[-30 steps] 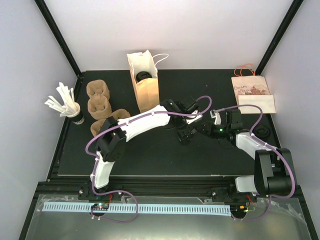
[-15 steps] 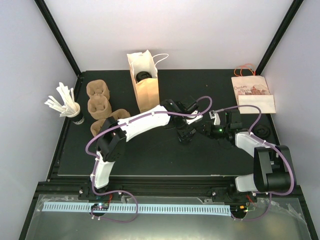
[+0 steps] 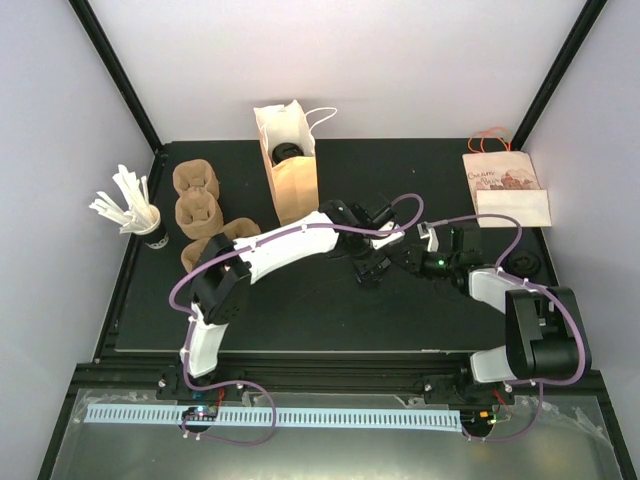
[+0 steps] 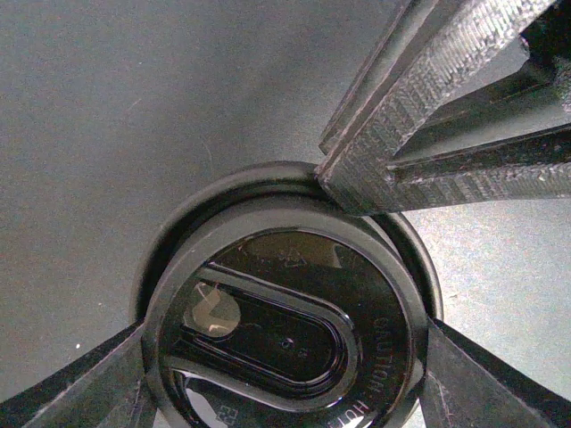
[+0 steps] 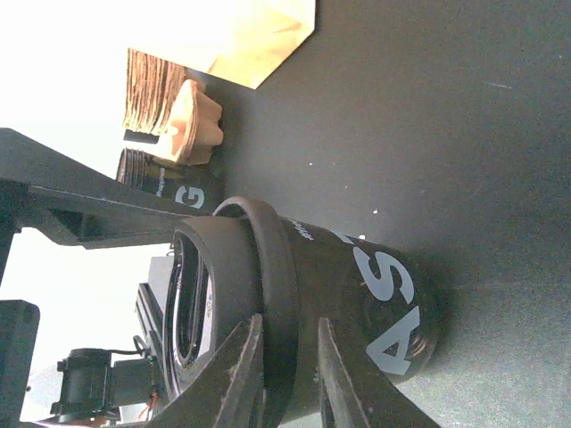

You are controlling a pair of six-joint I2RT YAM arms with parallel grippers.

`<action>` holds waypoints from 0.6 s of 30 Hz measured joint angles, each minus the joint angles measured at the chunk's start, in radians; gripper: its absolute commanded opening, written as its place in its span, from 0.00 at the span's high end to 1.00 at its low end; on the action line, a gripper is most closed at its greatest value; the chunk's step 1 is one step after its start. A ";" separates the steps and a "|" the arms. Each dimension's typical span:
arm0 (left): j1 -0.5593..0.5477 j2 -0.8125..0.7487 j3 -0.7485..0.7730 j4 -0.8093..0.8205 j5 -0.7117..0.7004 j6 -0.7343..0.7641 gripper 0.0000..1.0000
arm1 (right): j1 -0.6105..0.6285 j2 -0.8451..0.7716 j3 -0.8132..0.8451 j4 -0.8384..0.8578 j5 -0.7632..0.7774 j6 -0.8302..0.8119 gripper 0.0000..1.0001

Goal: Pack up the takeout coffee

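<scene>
Coffee cup (image 5: 384, 312) stands mid-table (image 3: 300, 310), its black lid (image 4: 285, 339) on top. The left gripper (image 4: 285, 361) clasps the lid's opposite sides, fingers wide apart. The right gripper (image 5: 290, 366), nearly closed, pinches the lid's rim. A paper bag (image 3: 290, 170) stands behind, well apart.

Matte black tabletop (image 3: 300, 310). Black cup (image 5: 375, 303) with white block lettering. Glossy black lid (image 4: 285, 330), its raised lettering the same black. Standing paper bag (image 3: 288, 170): tan and white. Flat bag (image 3: 505, 185): cream with a brown print. Cup carriers (image 3: 197, 195): brown. Arms (image 3: 290, 245): white with black joints.
</scene>
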 measured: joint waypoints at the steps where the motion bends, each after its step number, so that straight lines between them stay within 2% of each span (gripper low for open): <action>1: 0.000 -0.005 -0.010 0.009 0.000 0.001 0.37 | -0.001 0.000 -0.014 0.034 -0.006 0.013 0.84; 7: 0.001 -0.035 -0.071 0.071 0.001 0.004 0.37 | -0.002 0.012 -0.061 0.159 -0.024 0.051 0.87; 15: 0.005 -0.058 -0.121 0.125 0.005 0.006 0.37 | 0.016 0.016 -0.069 0.186 0.008 0.079 0.84; 18: 0.010 -0.069 -0.138 0.137 0.006 0.012 0.37 | 0.040 0.010 -0.095 0.243 0.047 0.112 0.84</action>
